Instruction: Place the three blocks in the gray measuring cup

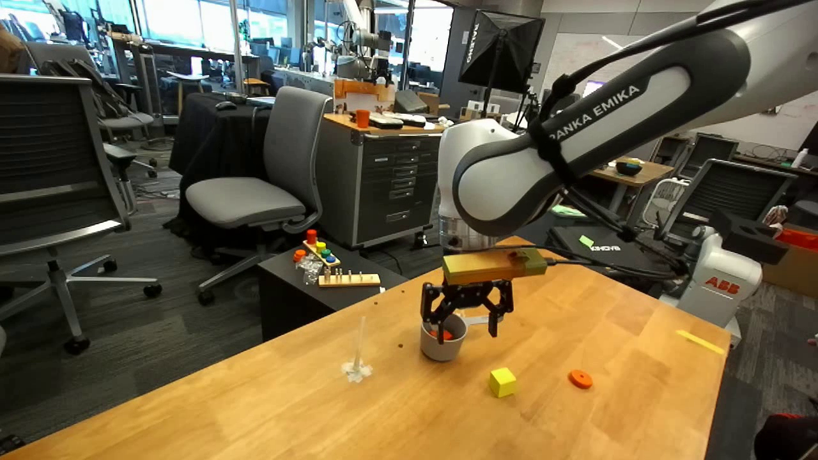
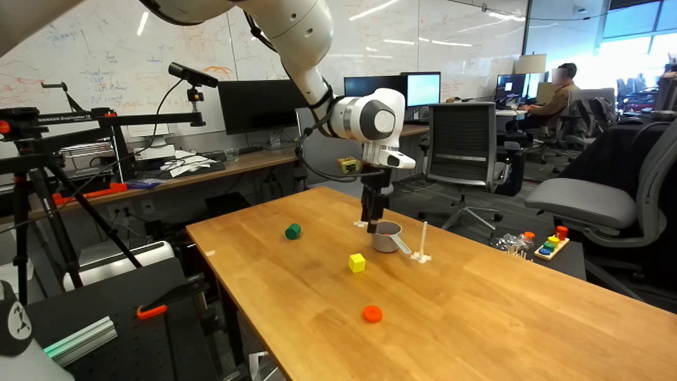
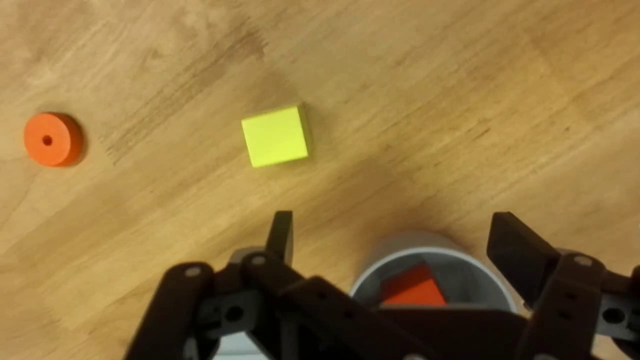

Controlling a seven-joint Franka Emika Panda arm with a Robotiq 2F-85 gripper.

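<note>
Gaping, the tool (image 3: 392, 236) partly hides the red block (image 3: 415, 292) in the measuring cup (image 3: 466, 279). A pierced orange disc (image 3: 59, 137) lies well inside tabletop (image 1: 639, 421) edges.

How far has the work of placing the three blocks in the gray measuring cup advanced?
Done: one of three, as the red block lies inside the gray measuring cup. In hand: nothing; the gripper stands open at the cup and holds no block. Left: the yellow cube and the green cylinder, both resting on the wooden table outside the cup.
</note>
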